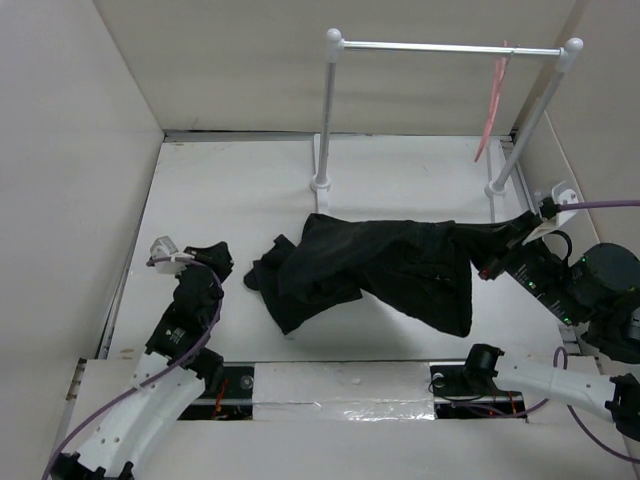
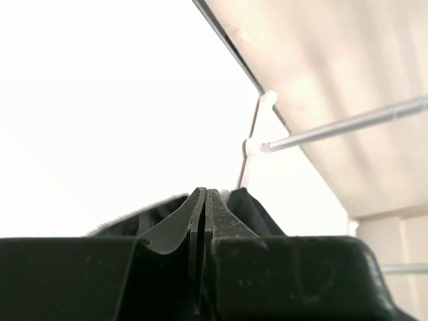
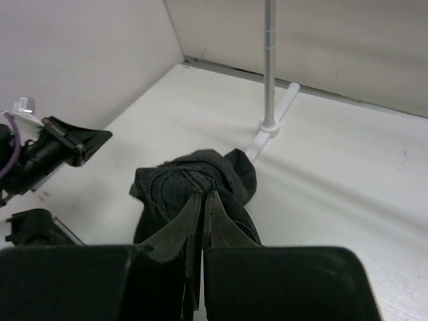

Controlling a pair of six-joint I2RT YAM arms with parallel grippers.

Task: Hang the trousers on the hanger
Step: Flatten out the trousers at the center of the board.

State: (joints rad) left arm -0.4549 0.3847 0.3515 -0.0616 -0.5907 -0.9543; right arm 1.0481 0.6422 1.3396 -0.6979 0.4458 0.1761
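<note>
Between the right jaws, pressed together, a fold of the black trousers is pinched, the cloth bunching just past their tips and trailing away over the white bench. The left jaws sit closed on nothing, just short of the trousers' other end. Only the top view shows the pink hanger, hung on the rail beyond the right jaws, well apart from the trousers.

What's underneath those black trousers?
Only the white table and the rack's white foot show around the trousers. The patch directly beneath the cloth is covered, so whether anything lies there cannot be seen.
</note>
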